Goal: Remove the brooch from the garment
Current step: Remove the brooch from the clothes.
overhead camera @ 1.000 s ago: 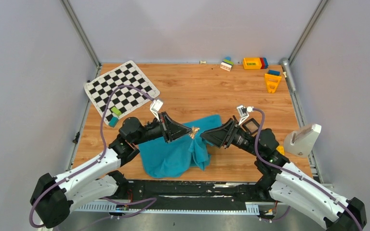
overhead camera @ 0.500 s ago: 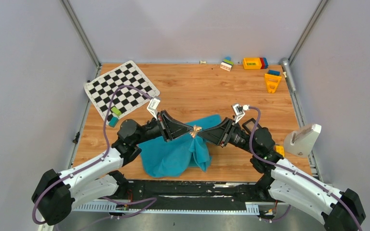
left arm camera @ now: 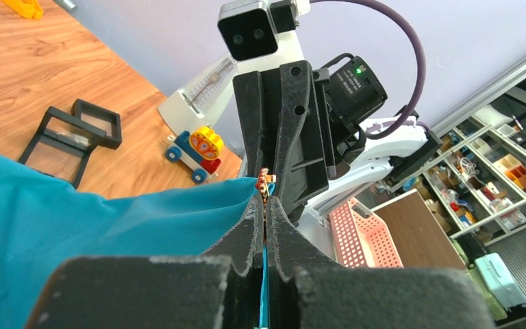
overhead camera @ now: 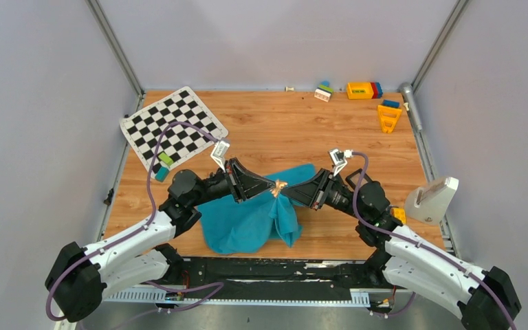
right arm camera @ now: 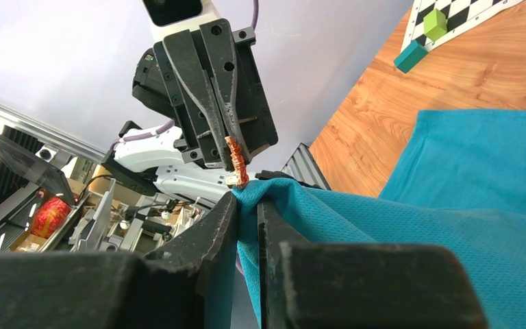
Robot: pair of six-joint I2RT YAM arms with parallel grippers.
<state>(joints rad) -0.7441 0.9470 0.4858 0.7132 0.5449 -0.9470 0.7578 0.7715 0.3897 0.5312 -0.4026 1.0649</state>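
Observation:
The teal garment (overhead camera: pixel 247 220) lies at the table's near middle, with one fold lifted between both grippers. The small copper-red brooch (overhead camera: pixel 279 185) sits at the top of that fold. My left gripper (overhead camera: pixel 271 187) is shut, with the brooch (left arm camera: pixel 264 184) at its fingertips and teal cloth (left arm camera: pixel 109 219) in the gap between the jaws. In the right wrist view the brooch (right arm camera: pixel 235 163) hangs at the left gripper's tips. My right gripper (overhead camera: pixel 290 192) is shut on the garment fold (right arm camera: pixel 248 205) just below the brooch. The two grippers meet tip to tip.
A checkered mat (overhead camera: pixel 172 124) lies at the back left with green and teal blocks (overhead camera: pixel 163 166) by it. Toy bricks (overhead camera: pixel 363 90) and an orange piece (overhead camera: pixel 388 117) lie at the back right. A white object (overhead camera: pixel 432 199) stands at the right edge. Black square boxes (left arm camera: pixel 75 133) and a toy car (left arm camera: pixel 195 152) lie near the right arm.
My right gripper moved left toward the left gripper and closed from wide open onto the lifted fold. The left gripper stayed nearly still, holding the brooch.

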